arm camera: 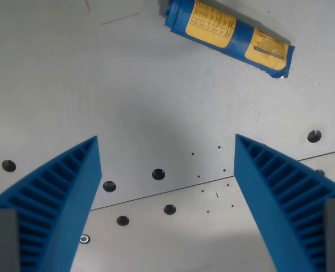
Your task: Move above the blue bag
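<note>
The gripper (pixel 166 144) stands wide open, its two blue ribbed fingers (pixel 60 198) rising from the lower corners of the wrist view and leaning toward each other, with nothing between them but bare surface. Each finger is wedge-shaped, its inner face cut with parallel ridges, and a grey block shows at the base of each one at the bottom edge of the view.

Between the fingers lies the grey metal table (pixel 71 85). A thin seam (pixel 156 192) crosses it at a slant, running from one finger to the other, and several dark round holes (pixel 158 174) lie close to that seam, some just above it and some just below. A scatter of tiny dark specks sits near the seam toward the finger on the wrist view's right. A small shiny screw (pixel 84 239) shows just beside the inner edge of the finger on the wrist view's left.

The blue bag (pixel 230 35) lies well above the seam, toward the top of the view and well apart from both fingers. It is rolled into a long tube, lying tilted so that its end toward the wrist view's right sits lower. Its skin is blue, with two yellow label panels bearing dark print too small to read, and both ends look crumpled.
</note>
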`<control>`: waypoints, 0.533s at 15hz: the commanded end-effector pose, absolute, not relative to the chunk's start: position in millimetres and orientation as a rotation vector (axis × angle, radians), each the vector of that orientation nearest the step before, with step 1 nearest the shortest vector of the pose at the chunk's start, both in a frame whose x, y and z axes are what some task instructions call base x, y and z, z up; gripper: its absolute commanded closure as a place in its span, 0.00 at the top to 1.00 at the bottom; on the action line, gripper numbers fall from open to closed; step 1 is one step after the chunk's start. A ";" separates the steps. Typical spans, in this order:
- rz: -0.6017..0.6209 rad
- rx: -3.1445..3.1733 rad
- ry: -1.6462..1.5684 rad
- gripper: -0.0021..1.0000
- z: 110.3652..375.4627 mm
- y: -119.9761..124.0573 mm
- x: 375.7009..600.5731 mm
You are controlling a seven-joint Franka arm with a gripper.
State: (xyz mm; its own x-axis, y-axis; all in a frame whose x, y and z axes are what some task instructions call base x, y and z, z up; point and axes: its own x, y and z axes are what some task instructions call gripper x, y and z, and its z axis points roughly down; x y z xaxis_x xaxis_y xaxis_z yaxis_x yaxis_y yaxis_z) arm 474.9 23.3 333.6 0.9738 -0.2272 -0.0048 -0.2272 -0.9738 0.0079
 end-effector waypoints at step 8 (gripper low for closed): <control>-0.002 3.119 -0.295 1.00 334.1 22.6 475.0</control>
